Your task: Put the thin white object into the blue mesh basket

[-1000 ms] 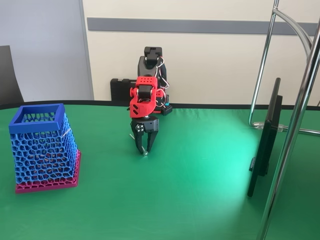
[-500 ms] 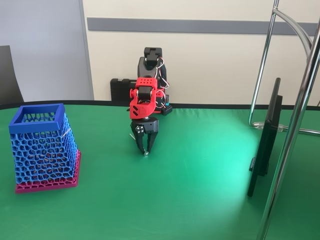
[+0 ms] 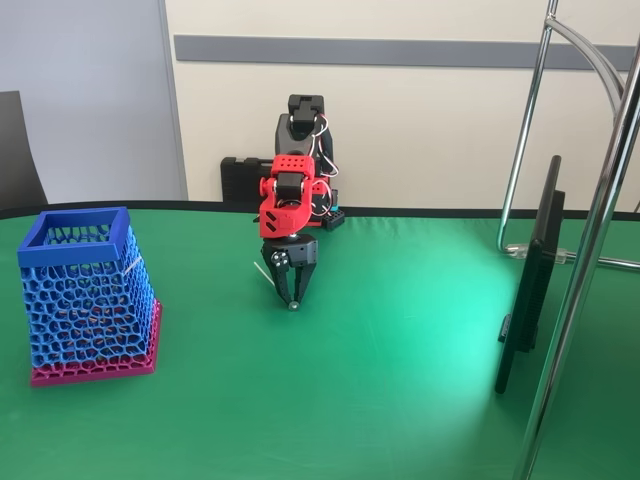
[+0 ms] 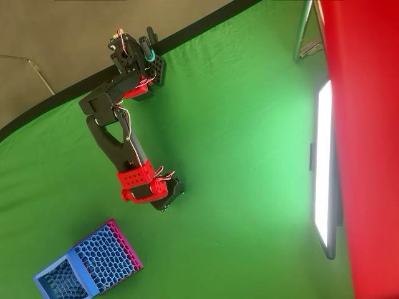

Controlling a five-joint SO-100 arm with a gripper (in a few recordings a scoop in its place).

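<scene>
Single arm [image 3: 300, 150], black links with red wrist housing [image 3: 288, 200], base at the far edge of the tabletop [image 3: 400, 400]. In the fixed view the upper links fold back above the base, wrist bent so the gripper [image 3: 291, 297] points straight down, tips at or just above the tabletop surface. Black fingers [image 3: 283, 278] drawn together into a narrow point, a narrow gap visible between them. In the overhead view the arm [image 4: 115, 140] runs from the base near the top-left edge out toward the middle of the tabletop, elbow kinked, red wrist housing [image 4: 140, 184] over the gripper [image 4: 165, 200]. White and red wires loop along the links.
</scene>
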